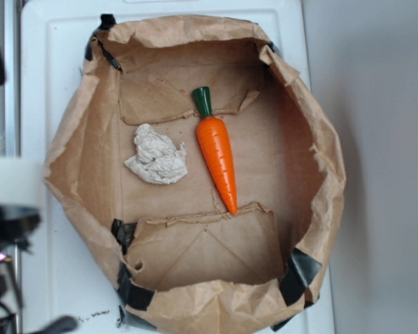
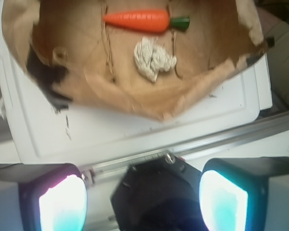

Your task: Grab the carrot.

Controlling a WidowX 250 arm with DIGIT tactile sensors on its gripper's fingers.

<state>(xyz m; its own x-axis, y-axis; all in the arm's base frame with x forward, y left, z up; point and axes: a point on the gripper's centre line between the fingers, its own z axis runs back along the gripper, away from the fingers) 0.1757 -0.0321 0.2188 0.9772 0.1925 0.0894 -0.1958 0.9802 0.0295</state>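
Observation:
The carrot (image 1: 217,149) is glossy orange with a dark green stem cap. It lies flat on the floor of a cut-down brown paper bag (image 1: 320,139), tip toward the near flap. In the wrist view the carrot (image 2: 137,20) lies at the top, far from my gripper (image 2: 143,202). The gripper's two pale pads stand wide apart at the bottom corners, open, holding nothing. It is outside the bag, over the white board's edge. A blurred part of my arm (image 1: 10,202) shows at the left edge of the exterior view.
A crumpled off-white paper wad (image 1: 157,156) lies just left of the carrot, a small gap between them. The bag's raised, taped walls ring both. The bag rests on a white board (image 1: 56,264). A metal rail (image 2: 221,144) and a black block (image 2: 156,192) lie under the gripper.

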